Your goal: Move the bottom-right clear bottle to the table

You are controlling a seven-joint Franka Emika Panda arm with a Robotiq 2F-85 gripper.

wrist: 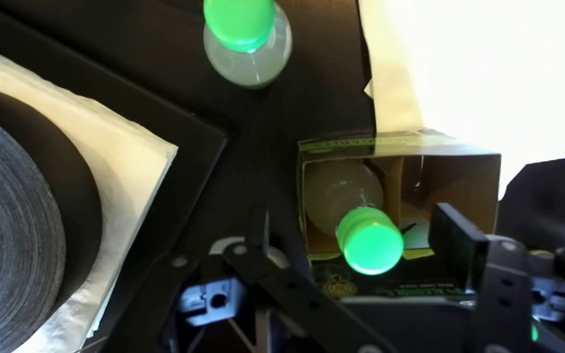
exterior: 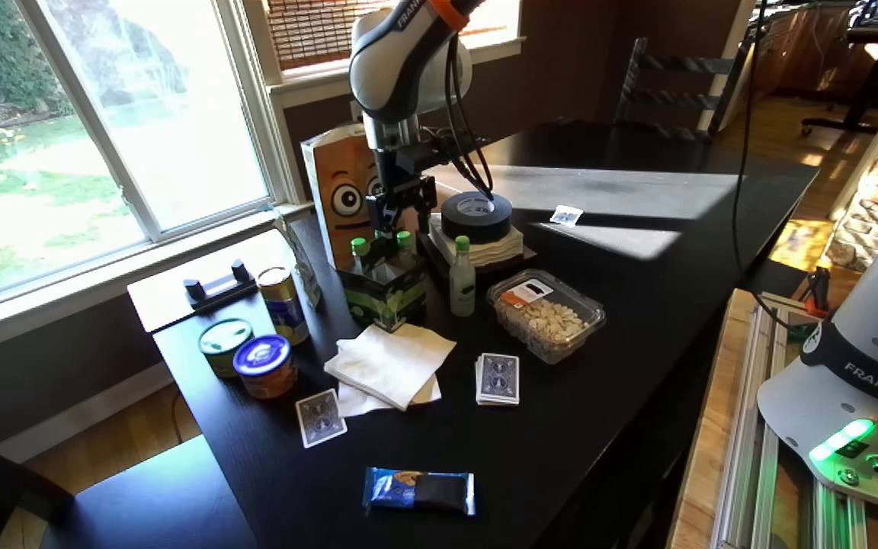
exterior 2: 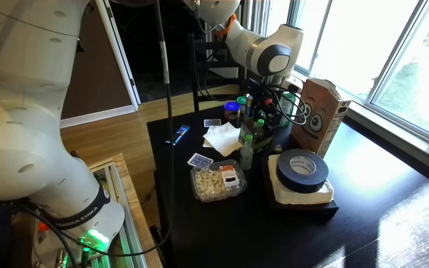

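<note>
A clear bottle with a green cap stands in one compartment of a dark green carton. It also shows in an exterior view. My gripper is open above the carton, its fingers on either side of that cap and apart from it. The gripper is also over the carton in an exterior view. Another green-capped clear bottle stands upright on the black table; it also shows in the wrist view. A further green cap rises from the carton, mostly hidden in the wrist view.
A black tape roll lies on stacked napkins beside the carton. A face-printed box stands behind it. A clear nut tub, white napkins, cards, cans and a blue snack pack are nearby.
</note>
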